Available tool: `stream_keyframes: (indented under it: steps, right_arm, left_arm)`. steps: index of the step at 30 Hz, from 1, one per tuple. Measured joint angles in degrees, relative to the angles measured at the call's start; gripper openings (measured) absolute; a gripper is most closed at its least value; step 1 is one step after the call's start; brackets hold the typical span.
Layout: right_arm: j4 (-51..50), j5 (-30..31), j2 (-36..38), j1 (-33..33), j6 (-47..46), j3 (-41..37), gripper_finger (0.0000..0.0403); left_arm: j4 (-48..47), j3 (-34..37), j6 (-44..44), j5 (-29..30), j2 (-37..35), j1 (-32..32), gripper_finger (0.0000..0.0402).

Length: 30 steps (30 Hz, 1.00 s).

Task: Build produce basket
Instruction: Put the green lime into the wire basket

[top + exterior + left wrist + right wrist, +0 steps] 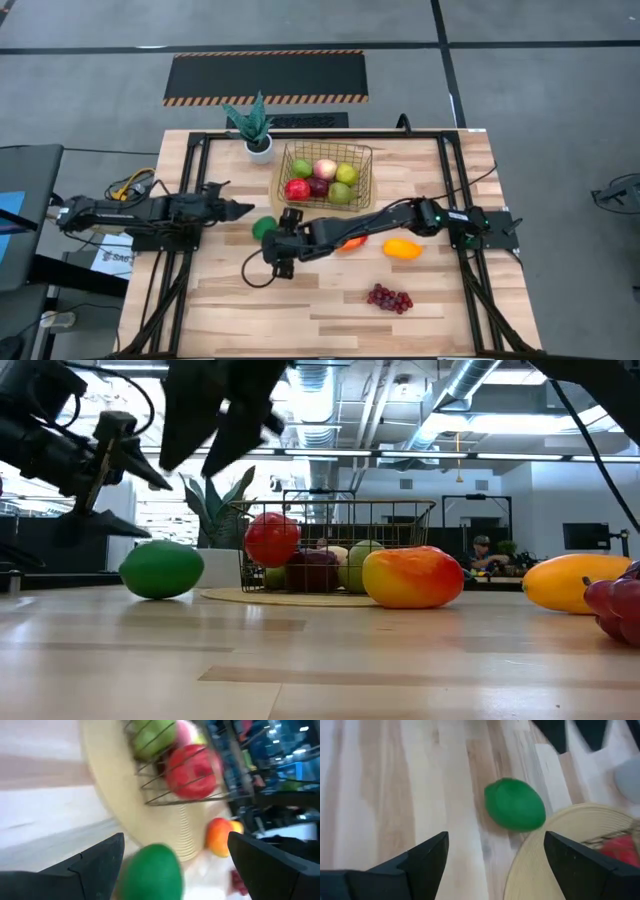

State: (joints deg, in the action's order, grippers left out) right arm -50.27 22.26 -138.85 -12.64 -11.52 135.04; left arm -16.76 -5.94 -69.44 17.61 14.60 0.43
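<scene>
The gold wire basket (325,175) stands at the table's far middle and holds a red apple (297,189), a peach, green fruits and a dark red fruit. A green lime (264,228) lies on the wood near the basket's near-left corner. My right gripper (278,245) hangs open above the table just near and right of the lime, touching nothing; the lime (515,805) lies ahead of its fingers. An orange-red mango (350,242) lies partly under the right arm. My left gripper (238,210) waits open left of the lime (152,872).
A yellow-orange fruit (402,248) and purple grapes (389,298) lie on the right half of the table. A spiky plant in a white pot (258,135) stands at the far edge, left of the basket. A round woven mat (555,855) lies under the basket.
</scene>
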Motion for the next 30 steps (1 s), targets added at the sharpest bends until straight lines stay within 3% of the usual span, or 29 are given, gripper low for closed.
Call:
stream_keyframes:
  steps: [7,15,21,30]
  right_arm:
    - [-5.06,0.26,8.24,-1.42,-3.59,-1.61,0.0341]
    - [-4.65,0.44,14.73,-2.61,-7.06,-1.63,0.0335]
    - [-4.81,0.65,15.87,-3.57,-8.39,-1.63,0.0333]
    - [-5.0,0.79,15.87,-5.3,-10.68,-1.63,0.0333]
  left_arm:
    - [-0.22,-0.04,-4.33,1.47,7.21,-3.17,0.0332]
    - [2.27,0.25,-13.99,9.2,16.79,-9.98,0.0249]
    - [12.74,0.26,-15.92,10.13,23.81,-14.09,0.0208]
    - [26.73,0.18,-26.36,11.95,39.17,-19.88,0.0195]
